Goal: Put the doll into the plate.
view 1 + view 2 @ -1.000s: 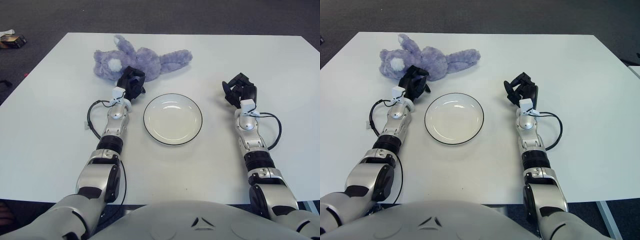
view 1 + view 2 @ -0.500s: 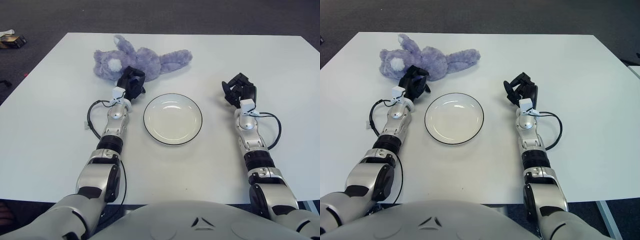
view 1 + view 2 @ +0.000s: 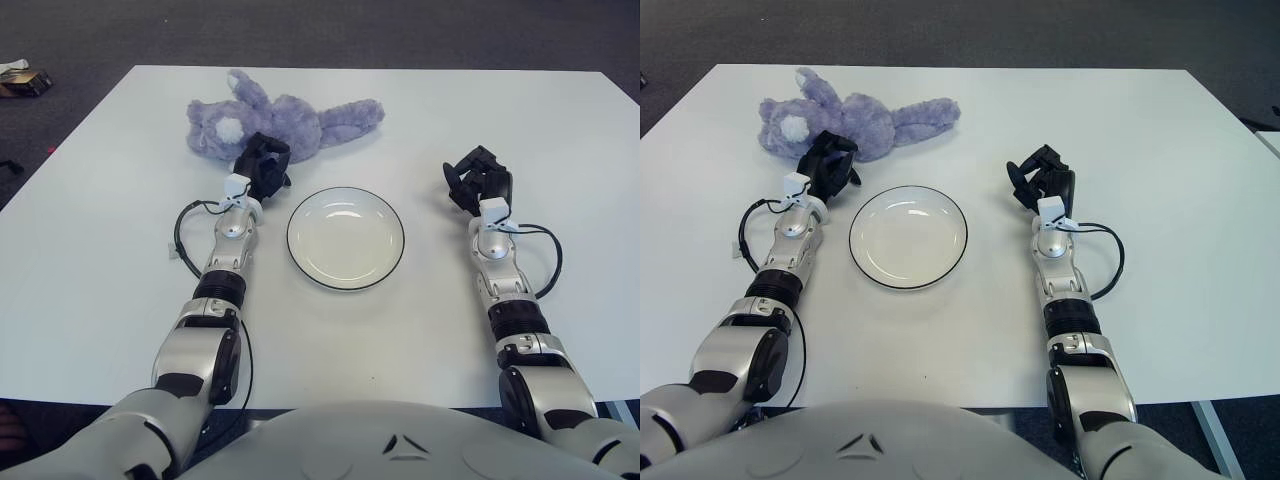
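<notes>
While the white plate (image 3: 346,238) with its thin dark rim sits at the middle of the white table (image 3: 90,250), nothing lies in it; its bowl shows only a faint sheen. The purple plush doll (image 3: 280,122) lies on its side on the table beyond the plate and to the left, its head with the pale snout toward the left and its legs stretched toward the right, well clear of the plate's rim.

The left hand (image 3: 262,165) sits just in front of the doll's belly, between the doll and the plate's left edge. Its dark fingers are curled loosely and have hold of nothing; whether the fingertips touch the plush cannot be told, since the hand overlaps the doll's near edge. A black cable (image 3: 185,237) loops off the left wrist onto the table.

The right hand (image 3: 1041,177) shows to the right of the plate, apart from it, its fingers half curled and relaxed around nothing. A black cable (image 3: 1110,265) loops beside that forearm as well.

Compared with the frames from a second and half a second ago, nothing differs that can be made out: the doll, the plate and both hands keep the same places and the same poses.
</notes>
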### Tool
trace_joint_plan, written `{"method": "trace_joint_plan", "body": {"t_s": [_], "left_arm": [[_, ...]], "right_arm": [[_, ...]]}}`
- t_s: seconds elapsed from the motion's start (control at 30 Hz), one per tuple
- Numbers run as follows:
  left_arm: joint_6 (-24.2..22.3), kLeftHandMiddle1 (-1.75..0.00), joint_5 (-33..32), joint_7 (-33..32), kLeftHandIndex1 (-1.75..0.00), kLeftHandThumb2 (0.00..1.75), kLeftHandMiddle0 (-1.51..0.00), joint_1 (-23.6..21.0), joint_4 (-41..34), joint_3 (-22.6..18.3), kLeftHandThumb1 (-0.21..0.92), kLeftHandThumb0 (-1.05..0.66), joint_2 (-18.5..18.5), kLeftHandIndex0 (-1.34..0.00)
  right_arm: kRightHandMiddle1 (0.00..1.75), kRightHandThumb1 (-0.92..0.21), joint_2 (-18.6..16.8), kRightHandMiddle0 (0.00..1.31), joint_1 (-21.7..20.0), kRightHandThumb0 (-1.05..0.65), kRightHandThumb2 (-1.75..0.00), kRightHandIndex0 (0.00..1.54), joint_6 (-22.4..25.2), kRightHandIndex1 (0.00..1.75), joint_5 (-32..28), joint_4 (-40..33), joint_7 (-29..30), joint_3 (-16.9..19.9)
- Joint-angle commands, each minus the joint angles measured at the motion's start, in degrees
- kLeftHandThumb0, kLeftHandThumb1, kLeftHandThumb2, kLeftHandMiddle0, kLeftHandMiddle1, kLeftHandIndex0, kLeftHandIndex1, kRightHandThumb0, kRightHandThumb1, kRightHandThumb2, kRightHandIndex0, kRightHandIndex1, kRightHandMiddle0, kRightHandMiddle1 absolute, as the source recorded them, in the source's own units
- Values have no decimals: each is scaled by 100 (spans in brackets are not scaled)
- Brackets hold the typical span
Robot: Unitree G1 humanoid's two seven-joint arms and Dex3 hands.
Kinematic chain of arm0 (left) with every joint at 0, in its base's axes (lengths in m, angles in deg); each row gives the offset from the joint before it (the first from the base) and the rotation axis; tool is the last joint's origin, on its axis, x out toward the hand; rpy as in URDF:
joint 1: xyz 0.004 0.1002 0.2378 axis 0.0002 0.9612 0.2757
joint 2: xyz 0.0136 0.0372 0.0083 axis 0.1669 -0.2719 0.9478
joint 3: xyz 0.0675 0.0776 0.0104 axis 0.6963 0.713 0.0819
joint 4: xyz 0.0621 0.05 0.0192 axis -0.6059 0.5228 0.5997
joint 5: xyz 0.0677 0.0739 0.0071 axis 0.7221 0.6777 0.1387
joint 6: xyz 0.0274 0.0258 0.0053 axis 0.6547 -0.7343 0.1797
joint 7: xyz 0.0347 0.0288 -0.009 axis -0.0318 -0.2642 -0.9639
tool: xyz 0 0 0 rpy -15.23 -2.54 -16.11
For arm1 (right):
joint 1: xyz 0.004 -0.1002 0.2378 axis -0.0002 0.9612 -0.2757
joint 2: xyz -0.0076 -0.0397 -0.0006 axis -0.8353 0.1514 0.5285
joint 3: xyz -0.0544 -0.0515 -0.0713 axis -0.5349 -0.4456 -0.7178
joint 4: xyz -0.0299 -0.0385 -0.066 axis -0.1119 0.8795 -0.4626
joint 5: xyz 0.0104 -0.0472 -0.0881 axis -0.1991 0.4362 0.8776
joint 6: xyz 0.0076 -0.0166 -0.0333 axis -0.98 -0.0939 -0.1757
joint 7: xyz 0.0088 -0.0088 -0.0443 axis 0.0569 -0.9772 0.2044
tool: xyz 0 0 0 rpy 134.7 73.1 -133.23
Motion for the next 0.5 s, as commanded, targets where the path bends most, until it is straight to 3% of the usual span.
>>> {"method": "trace_joint_plan", "body": {"t_s": [0.0,0.47], "left_arm": [[95,-175,58,8,-151,30,-80,512,319,19,92,-36,-31,-43],[576,-175,146,-185,-151,30,-79,551,239,13,92,-36,11,-44]], "right_arm": [[175,-92,-38,76,480,-39,-43,88,-38,175,91,416,5,-44],[175,-92,-30,77,467,-39,-43,89,-57,175,103,467,12,-72]]}}
